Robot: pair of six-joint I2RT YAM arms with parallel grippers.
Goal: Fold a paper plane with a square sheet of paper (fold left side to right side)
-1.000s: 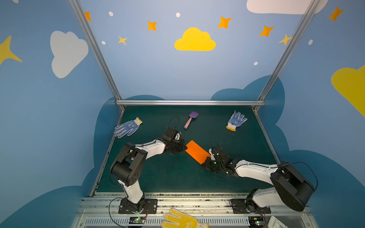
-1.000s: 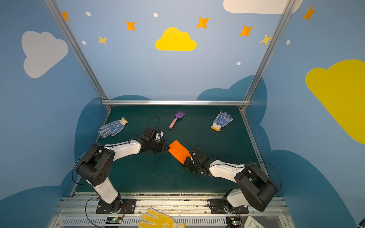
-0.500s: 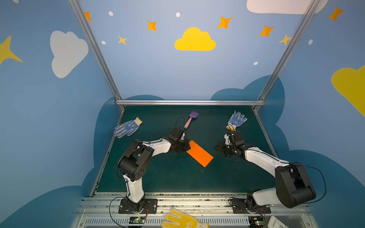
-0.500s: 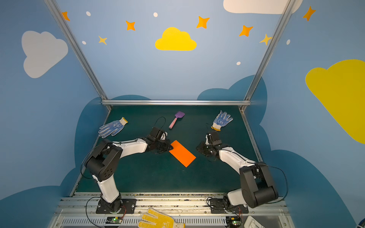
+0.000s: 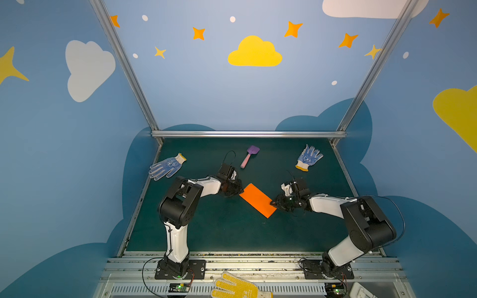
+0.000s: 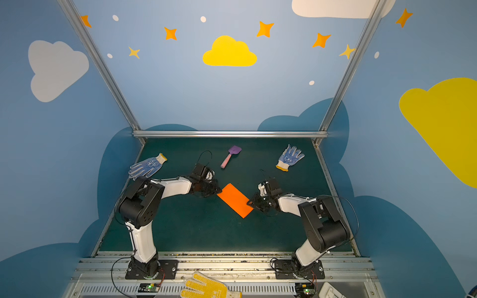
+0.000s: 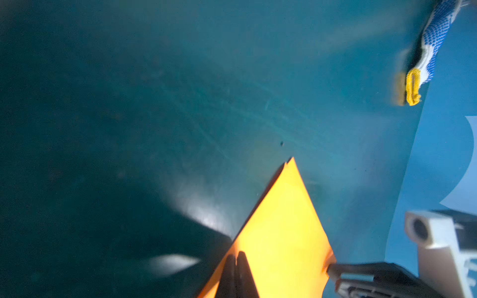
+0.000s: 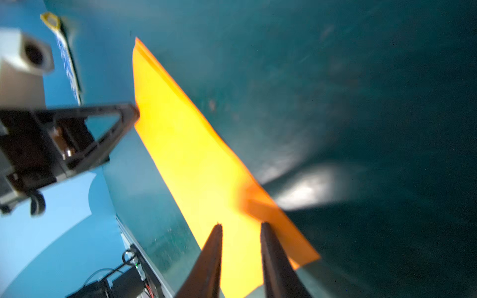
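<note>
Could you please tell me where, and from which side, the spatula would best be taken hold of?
The spatula lies flat on the mat, so come from straight above and close across its slim pink handle, the nearer end; the broad, flat purple head would probably offer a poorer hold.

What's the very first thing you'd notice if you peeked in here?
The bright orange paper, folded into a long rectangle, glows in the middle of the dark green table. The left hand and the right hand reach it from opposite sides. Behind them, a big yellow cloud is painted on the blue back wall.
</note>
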